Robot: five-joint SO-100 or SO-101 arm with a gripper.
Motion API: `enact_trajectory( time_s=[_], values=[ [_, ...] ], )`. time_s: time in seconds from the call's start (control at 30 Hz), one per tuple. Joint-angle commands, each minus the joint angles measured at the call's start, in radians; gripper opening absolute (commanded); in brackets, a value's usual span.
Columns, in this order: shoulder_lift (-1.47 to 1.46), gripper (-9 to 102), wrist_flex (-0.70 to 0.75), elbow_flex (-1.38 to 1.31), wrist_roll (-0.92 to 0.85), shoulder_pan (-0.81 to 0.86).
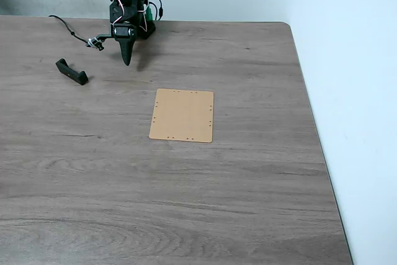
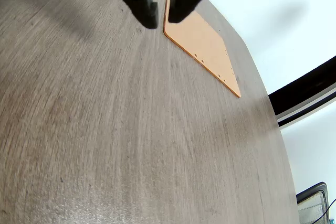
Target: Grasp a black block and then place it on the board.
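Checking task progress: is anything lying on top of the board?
No. The board lies bare on the table; the black block sits apart on the wood. What lies beneath the board is hidden.

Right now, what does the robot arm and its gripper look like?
The arm is matte black, built of blocky segments, with white and red wires looping along it and a green part near its base. A black cable trails off across the table. The gripper has two black fingers, one with a stepped, notched edge.

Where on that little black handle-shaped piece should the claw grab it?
Probably the middle of the black block, coming straight down from above. It lies flat on the table with raised ends, so the narrow bar between them should fit between the claw fingers, closing across its width.
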Motion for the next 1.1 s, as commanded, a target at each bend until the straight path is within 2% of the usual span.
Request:
enact_trajectory(
  time_s=[0.0, 0.23, 0.4, 0.7, 1.07],
  values=[
    [0.017, 0, 0.009, 0.005, -0.029, -0.012],
    [0.017, 0, -0.003, 0.008, -0.055, -0.028],
    [0.008, 0, -0.055, -0.011, -0.176, -0.012],
    [-0.347, 0, 0.014, -0.416, -0.548, 0.069],
    [-0.575, 0, 0.23, -0.683, -1.189, 0.23]
  ],
)
